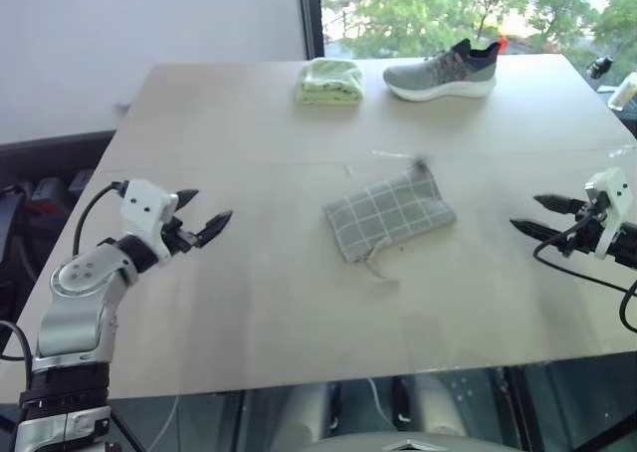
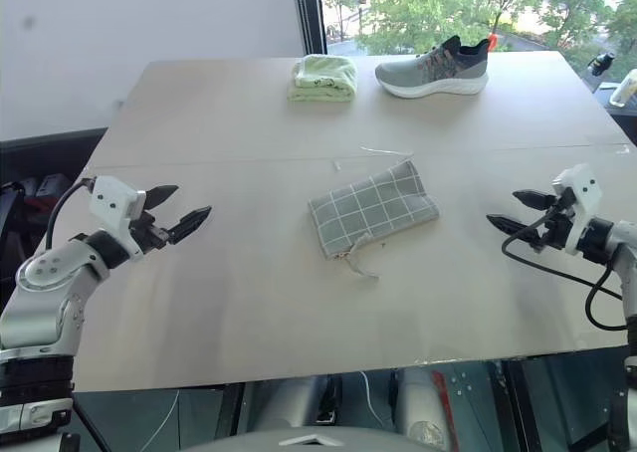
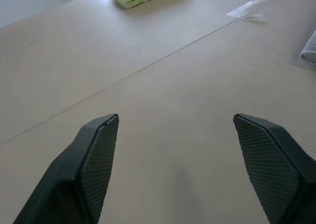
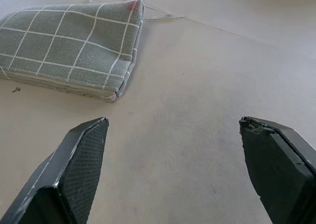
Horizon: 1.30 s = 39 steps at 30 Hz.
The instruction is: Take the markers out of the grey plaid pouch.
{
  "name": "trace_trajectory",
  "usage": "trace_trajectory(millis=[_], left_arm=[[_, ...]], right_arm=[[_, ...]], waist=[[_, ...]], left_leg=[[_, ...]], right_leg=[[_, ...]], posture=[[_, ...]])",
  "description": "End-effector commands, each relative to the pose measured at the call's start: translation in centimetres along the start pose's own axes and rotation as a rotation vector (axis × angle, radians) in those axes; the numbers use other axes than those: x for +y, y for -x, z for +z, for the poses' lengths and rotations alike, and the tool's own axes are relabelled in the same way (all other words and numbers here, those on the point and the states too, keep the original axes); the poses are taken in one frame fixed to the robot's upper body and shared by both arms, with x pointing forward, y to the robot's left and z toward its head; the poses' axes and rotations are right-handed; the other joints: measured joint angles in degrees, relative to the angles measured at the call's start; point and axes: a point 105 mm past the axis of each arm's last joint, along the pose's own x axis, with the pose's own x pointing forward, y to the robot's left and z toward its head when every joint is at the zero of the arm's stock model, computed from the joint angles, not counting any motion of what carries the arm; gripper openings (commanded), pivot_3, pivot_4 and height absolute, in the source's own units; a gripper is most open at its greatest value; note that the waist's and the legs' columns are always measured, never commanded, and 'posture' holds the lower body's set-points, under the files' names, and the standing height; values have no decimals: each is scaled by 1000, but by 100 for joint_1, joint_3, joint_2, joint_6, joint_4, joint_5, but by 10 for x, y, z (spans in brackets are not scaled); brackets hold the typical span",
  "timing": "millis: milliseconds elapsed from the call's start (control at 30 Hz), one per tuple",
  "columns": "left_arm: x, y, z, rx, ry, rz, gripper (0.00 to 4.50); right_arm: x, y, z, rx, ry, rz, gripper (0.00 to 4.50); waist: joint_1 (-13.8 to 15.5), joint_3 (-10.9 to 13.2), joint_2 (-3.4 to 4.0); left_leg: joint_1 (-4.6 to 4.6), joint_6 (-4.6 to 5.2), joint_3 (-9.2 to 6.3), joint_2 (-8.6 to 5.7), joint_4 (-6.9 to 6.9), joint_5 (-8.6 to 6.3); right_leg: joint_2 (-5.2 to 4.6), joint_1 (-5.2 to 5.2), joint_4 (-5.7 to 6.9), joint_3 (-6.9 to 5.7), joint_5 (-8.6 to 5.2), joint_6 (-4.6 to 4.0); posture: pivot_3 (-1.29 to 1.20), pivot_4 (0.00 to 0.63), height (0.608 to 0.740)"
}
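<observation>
A: Where are the two grippers?
B: The left gripper point(image 1: 211, 207) hovers over the near left part of the pale wooden table point(image 1: 249, 303), jaws apart, holding nothing. The right gripper point(image 2: 502, 215) is at the near right, also spread and empty.
A: And the pouch?
B: The flat grey plaid fabric pouch point(image 1: 388, 213) lies between them at the centre, its cord end nearest. No markers are visible.
A: Farther away?
B: A folded pale green cloth point(image 1: 329, 82) and, to its right, a grey sneaker point(image 1: 443, 72).
</observation>
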Motion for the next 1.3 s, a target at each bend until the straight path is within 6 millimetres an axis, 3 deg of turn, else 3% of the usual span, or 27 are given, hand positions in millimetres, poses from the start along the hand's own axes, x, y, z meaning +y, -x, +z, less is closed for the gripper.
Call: trace_trajectory(millis=[33,733,800,1000,1133,1300], left_arm=[[6,6,15,-38,-45,12,3835],[2,3,11,-44,-37,14,3835],[-9,0,10,-49,-35,-32,3835],[-67,-14,-1,-12,-231,-268,3835],[-109,-33,-6,-64,-598,-435,3835],[-148,-66,-2,-270,-868,-530,3835]], right_arm=[[-4,6,13,-22,46,-10,4297],[-9,10,10,-14,57,-23,4297],[-9,10,11,-15,57,-23,4297],[-7,10,11,-17,55,-19,4297],[-6,9,12,-21,51,-14,4297],[7,1,8,-29,34,22,4297]], waist=[[-1,0,0],[0,0,0],[0,0,0],[7,-1,1],[10,-3,4],[39,-11,16]], left_leg=[[0,0,0,0,0,0],[0,-2,1,-1,0,1],[0,-2,1,-1,1,1],[0,-2,4,-4,0,1],[2,2,5,-5,0,-1],[5,17,5,-8,1,-9]], right_leg=[[0,0,0,0,0,0],[1,0,2,0,0,0],[0,0,2,0,0,1],[-2,1,0,3,0,0],[-3,1,1,6,-6,-11],[-5,3,2,5,4,-4]], posture=[[0,150,740],[0,150,740],[0,150,740],[0,150,740],[0,150,740],[0,150,740]])
